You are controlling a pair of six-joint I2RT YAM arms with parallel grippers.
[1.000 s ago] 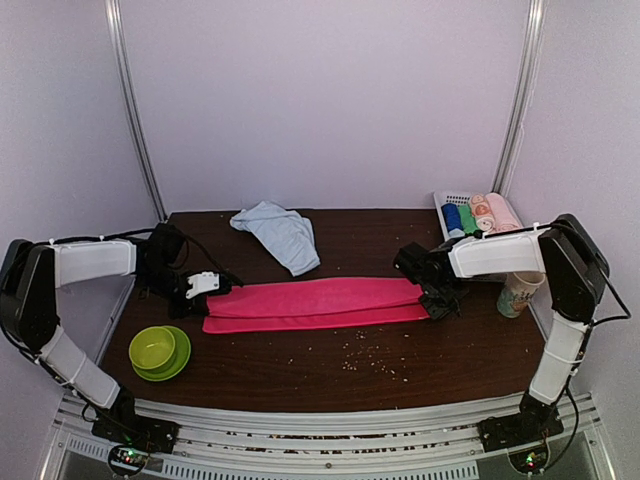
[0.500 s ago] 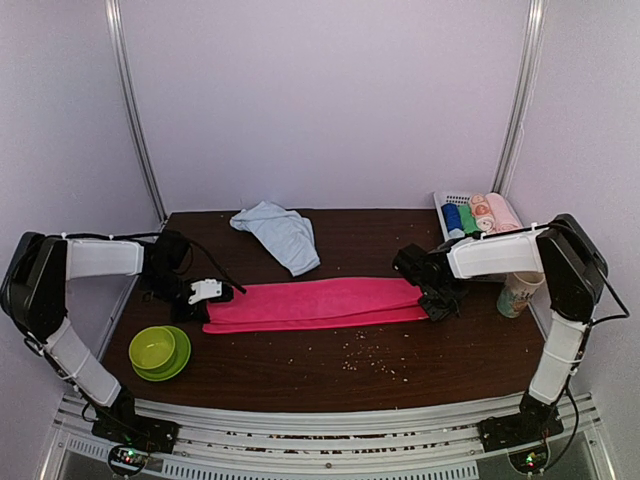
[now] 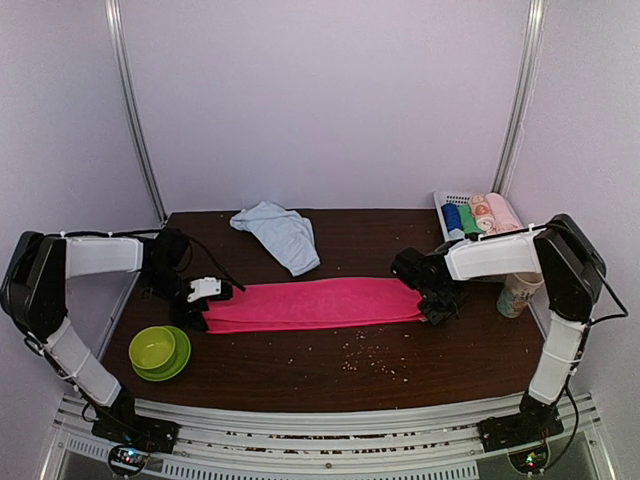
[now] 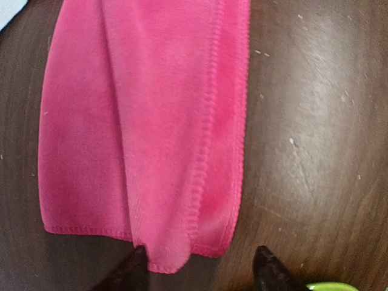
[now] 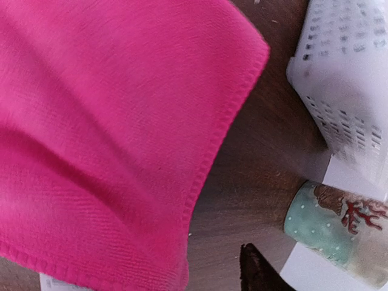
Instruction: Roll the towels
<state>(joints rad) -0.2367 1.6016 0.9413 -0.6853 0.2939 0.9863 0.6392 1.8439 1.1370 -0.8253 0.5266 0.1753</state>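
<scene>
Lengthwise, towel (image 3: pixel 315 303) between left hand (image 3: pixel 196 308), right hand (image 3: pixel 441 304)

Two towels (image 3: pixel 316 303), four small rolls (image 3: pixel 478 216), one basket (image 3: pixel 445 199), one cup (image 3: pixel 517 294), one bowl (image 3: pixel 153 348)

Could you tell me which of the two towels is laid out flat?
The magenta-pink towel: it lies spread as a long flat strip, whereas the pale blue towel sits crumpled in a heap farther back.

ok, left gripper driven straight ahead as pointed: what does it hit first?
The magenta towel: its short hemmed end lies ahead of the left gripper, between the open fingers. Depth is unclear; the table may come first.
</scene>
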